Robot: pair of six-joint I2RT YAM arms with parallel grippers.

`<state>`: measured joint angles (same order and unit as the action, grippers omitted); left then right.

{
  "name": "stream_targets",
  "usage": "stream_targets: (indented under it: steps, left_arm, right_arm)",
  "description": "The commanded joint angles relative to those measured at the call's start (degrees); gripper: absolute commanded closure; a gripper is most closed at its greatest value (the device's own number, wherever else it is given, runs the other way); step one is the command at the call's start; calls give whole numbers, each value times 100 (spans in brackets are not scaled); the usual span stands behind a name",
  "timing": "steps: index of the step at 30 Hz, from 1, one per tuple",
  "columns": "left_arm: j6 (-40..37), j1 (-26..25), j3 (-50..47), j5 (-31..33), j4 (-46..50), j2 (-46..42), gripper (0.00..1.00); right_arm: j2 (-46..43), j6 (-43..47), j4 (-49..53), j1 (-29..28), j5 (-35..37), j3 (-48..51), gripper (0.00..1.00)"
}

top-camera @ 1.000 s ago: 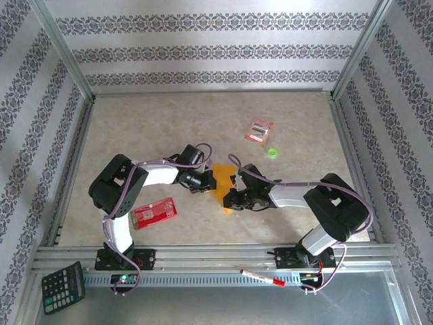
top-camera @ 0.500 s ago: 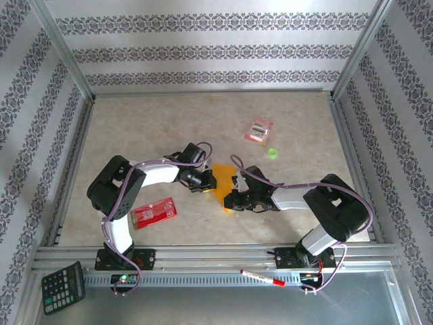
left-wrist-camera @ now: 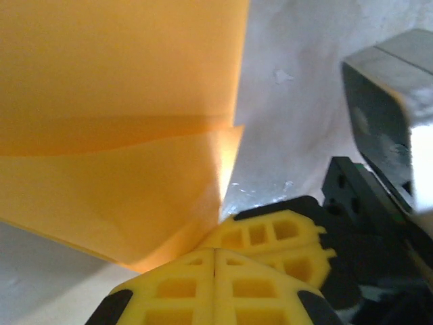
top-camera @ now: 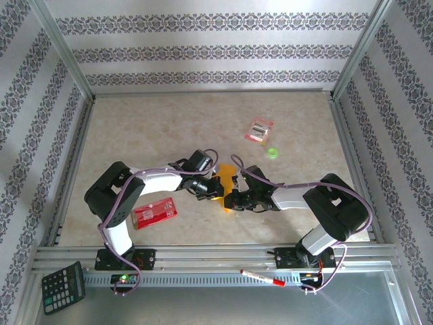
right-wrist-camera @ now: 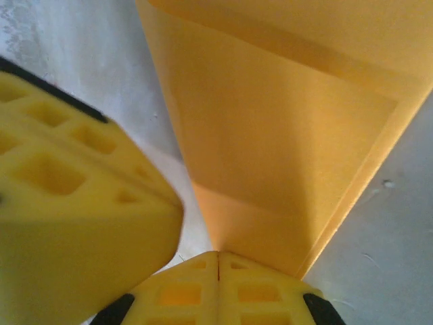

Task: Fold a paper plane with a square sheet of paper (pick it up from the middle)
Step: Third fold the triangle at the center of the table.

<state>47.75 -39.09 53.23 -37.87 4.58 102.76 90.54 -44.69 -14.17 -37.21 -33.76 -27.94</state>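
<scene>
The square sheet of paper (top-camera: 224, 184) is orange-yellow and partly folded into layers, lying mid-table between the two arms. In the left wrist view the paper (left-wrist-camera: 122, 128) rises from the tip of my left gripper (left-wrist-camera: 214, 252), whose fingers are pressed together at its lower corner. My right gripper's yellow fingers (left-wrist-camera: 277, 233) sit right beside it. In the right wrist view the narrow end of the paper (right-wrist-camera: 270, 135) runs into the closed tip of my right gripper (right-wrist-camera: 218, 254), with a left finger (right-wrist-camera: 67, 203) close on the left. From above, the left gripper (top-camera: 211, 191) and right gripper (top-camera: 229, 199) meet at the paper's near end.
A red packet (top-camera: 154, 211) lies near the left arm's base. A pink-and-white packet (top-camera: 258, 129) and a small green object (top-camera: 272, 153) lie farther back right. A calculator (top-camera: 62, 288) and a marker (top-camera: 262, 278) rest on the near rail area. Patterned walls enclose the table.
My left gripper has moved right and nearer, onto the paper's near end beside the right gripper. The right gripper has barely shifted.
</scene>
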Motion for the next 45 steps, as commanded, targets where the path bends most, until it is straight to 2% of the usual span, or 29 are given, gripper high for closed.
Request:
stream_targets:
  steps: [1, 21, 31, 45]
  left_arm:
    - [79, -10, -4, 9, -85, 217, 100]
    - [-380, 669, 91, 5, 80, 641, 100]
    - [-827, 1150, 476, 181, 586, 860, 100]
    - [-1141, 1882, 930, 174, 754, 1196, 100]
  right_arm:
    - [333, 85, 733, 34, 535, 250, 100]
    - [561, 474, 1757, 27, 871, 61, 100]
    - [561, 530, 1865, 19, 906, 17, 100]
    - [508, 504, 1873, 12, 919, 69, 100]
